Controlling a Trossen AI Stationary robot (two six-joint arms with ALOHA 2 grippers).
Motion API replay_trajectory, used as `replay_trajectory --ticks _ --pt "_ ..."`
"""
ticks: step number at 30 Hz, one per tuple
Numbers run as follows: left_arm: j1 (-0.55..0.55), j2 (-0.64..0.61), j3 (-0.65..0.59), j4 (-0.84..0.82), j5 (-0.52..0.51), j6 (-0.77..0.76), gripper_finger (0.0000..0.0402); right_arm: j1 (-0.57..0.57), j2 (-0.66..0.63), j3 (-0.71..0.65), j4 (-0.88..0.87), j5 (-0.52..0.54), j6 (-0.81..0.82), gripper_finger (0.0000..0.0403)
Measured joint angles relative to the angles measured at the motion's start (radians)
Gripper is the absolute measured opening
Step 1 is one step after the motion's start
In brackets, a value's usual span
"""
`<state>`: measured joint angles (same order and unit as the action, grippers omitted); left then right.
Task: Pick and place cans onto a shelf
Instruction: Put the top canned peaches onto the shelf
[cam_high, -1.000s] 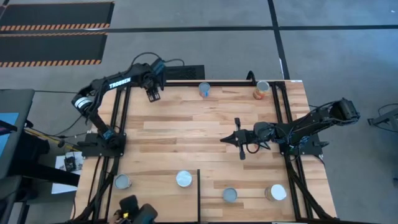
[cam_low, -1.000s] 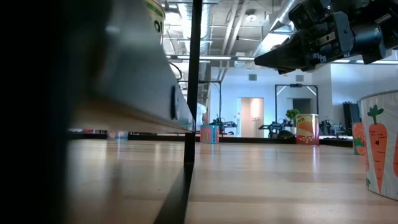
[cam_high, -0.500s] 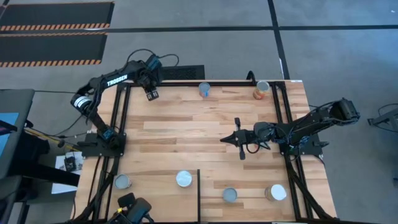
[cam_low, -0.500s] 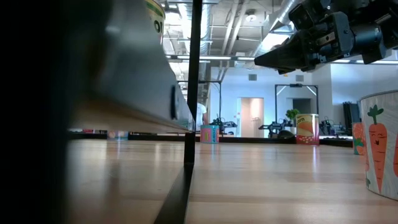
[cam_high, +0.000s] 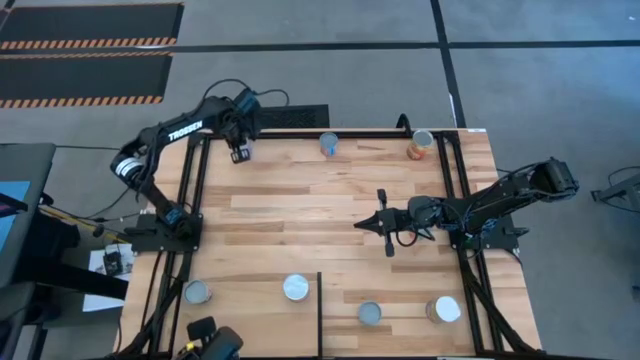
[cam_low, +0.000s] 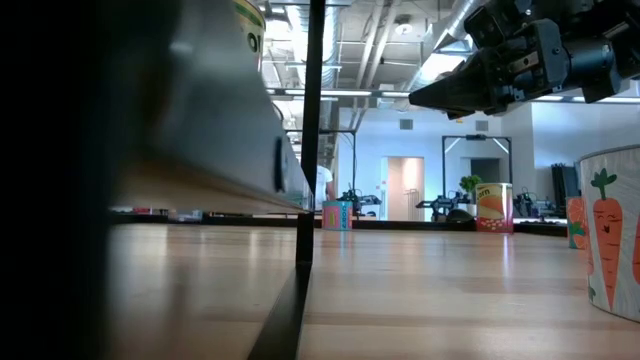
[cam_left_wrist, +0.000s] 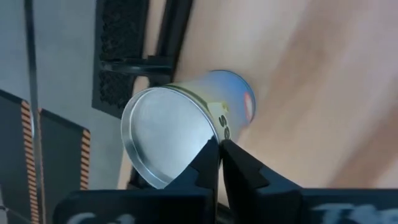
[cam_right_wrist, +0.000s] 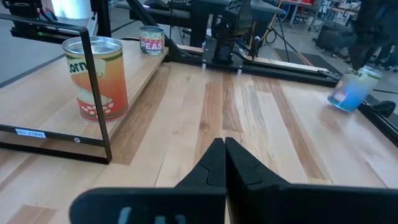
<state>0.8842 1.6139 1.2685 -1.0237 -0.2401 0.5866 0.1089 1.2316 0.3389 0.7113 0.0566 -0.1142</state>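
My left gripper (cam_high: 238, 152) is over the table's far left corner, shut on a blue-labelled can (cam_left_wrist: 186, 134) with a silver top; this can also shows in the right wrist view (cam_right_wrist: 351, 90). My right gripper (cam_high: 358, 225) is shut and empty above the table's middle. Two cans, a corn can (cam_right_wrist: 96, 78) and a peas can (cam_right_wrist: 151, 40), stand upright on the shelf (cam_right_wrist: 37, 118) at the near left. A blue can (cam_high: 329, 143) and an orange can (cam_high: 421, 146) stand at the far edge. Two more cans (cam_high: 369, 313) (cam_high: 444, 309) stand near the front. My left gripper pinches the can's top rim (cam_left_wrist: 214, 127) between its two fingers, one finger over the silver top and one on the outer wall. The can sits tilted in the hold. I cannot tell whether its lower edge touches the table.
Black frame bars run along the table's far edge (cam_high: 370, 133) and both sides. A black shelf post (cam_high: 320, 300) stands at the near middle. A carrot-labelled can (cam_low: 610, 230) is close to the low camera. The plank tabletop (cam_high: 300, 210) lies between the arms.
My left gripper has gone a little toward the table's left edge with the can. My right gripper has kept still.
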Motion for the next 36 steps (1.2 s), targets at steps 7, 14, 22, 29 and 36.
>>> replay_trajectory --ticks 7,14,22,29,36 --pt "-0.140 -0.117 0.032 -0.199 0.021 -0.102 0.0000 0.000 0.000 0.000 0.000 0.000 0.000 0.0008" --pt "-0.440 -0.290 0.023 -0.348 0.045 -0.408 0.0000 0.000 0.000 0.000 0.002 0.000 -0.001 0.0008" --pt "-0.939 -0.353 0.016 -0.458 0.052 -0.945 0.0000 0.000 0.000 0.000 0.007 0.000 -0.002 0.0008" --pt "-1.312 -0.280 0.015 -0.368 0.045 -1.217 0.0000 0.000 0.000 0.000 0.017 0.000 -0.001 0.0008" --pt "-1.494 -0.109 0.063 -0.245 0.053 -1.287 0.0000 0.000 0.000 0.000 0.019 0.000 -0.001 0.0008"
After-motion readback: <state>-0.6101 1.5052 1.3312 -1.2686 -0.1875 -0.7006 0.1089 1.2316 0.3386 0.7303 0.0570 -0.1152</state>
